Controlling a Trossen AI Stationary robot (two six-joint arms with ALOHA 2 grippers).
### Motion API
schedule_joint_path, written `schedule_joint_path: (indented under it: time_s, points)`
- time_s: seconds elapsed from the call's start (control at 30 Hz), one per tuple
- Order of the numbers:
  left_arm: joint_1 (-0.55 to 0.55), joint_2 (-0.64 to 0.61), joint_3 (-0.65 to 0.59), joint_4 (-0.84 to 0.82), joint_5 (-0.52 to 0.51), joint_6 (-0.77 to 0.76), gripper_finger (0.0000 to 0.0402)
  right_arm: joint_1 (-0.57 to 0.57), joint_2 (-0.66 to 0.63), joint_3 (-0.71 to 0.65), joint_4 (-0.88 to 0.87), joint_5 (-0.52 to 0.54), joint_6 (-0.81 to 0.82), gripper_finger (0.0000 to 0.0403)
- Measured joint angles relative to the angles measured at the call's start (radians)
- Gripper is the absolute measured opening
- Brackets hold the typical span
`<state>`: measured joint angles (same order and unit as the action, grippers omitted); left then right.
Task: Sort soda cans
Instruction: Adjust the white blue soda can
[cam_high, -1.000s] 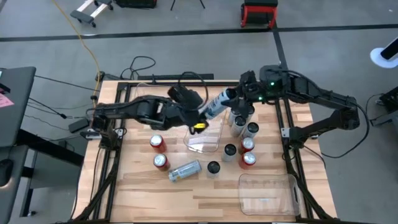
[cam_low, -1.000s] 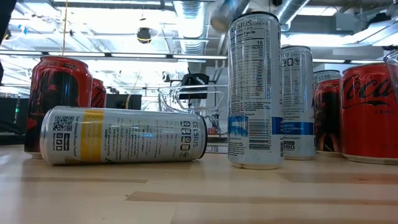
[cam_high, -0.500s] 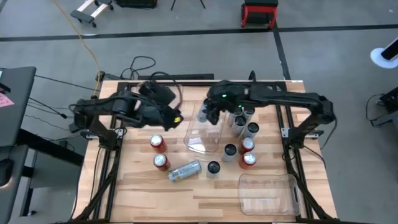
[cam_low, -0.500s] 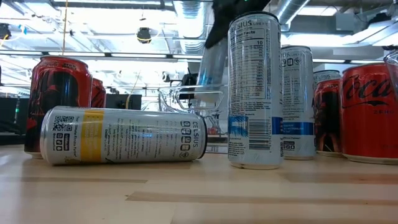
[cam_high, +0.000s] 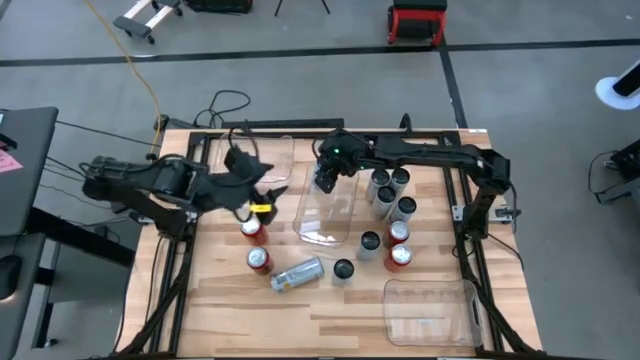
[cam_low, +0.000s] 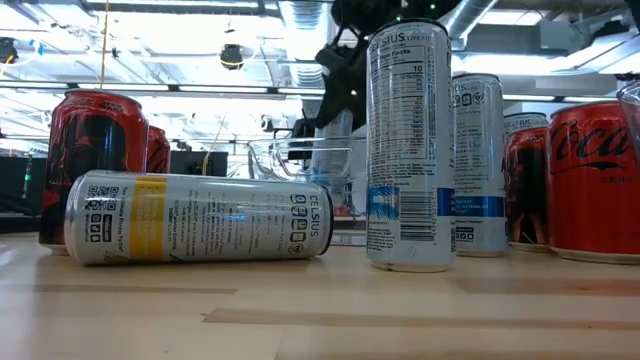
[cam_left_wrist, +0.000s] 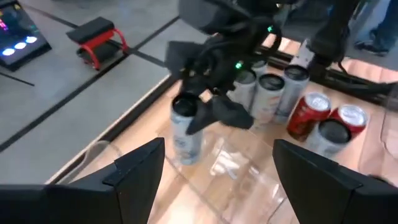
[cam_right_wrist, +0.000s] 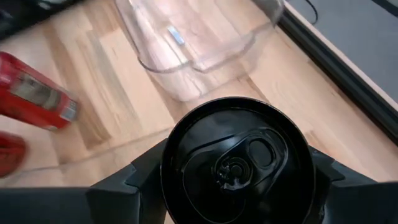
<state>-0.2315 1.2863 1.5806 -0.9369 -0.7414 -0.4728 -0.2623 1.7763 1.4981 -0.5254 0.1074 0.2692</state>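
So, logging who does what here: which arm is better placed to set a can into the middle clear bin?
Right. The right gripper already holds a can upright over the middle bin; the left gripper sits open beside it.

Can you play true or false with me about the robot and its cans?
1. The right gripper holds a can upright over the middle clear bin. True.
2. The left gripper holds a red can. False: it is open and holds nothing.
3. A silver can lies on its side on the table. True.
4. The clear bin at the table's near right corner is full of cans. False: no cans are in it.
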Motion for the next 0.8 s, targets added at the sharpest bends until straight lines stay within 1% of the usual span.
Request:
schedule_joint_path:
  time_s: [0.17,0.37,0.5,0.7,0.73,0.8]
  points:
    - [0.009,-0.117,-0.162,0.056,-0.015,0.004,0.0292,-0.002,-0.003,0.002,0.017,-0.001,0.002,0.0251]
    - [0.04,-0.182,-0.321,0.191,0.001,0.074,0.0292,-0.023,0.057,0.002,0.021,-0.004,0.011,0.0251]
    - [0.064,-0.189,-0.377,0.266,0.063,0.112,0.0292,-0.022,0.094,0.001,0.039,-0.005,0.017,0.0251]
    - [0.094,-0.188,-0.432,0.273,0.114,0.116,0.0292,-0.021,0.112,0.002,0.067,-0.018,0.029,0.0251]
    - [0.095,-0.188,-0.439,0.276,0.115,0.114,0.0292,-0.022,0.111,0.001,0.065,-0.017,0.029,0.0252]
    - [0.099,-0.188,-0.448,0.275,0.119,0.113,0.0292,-0.023,0.111,0.001,0.062,-0.015,0.029,0.0274]
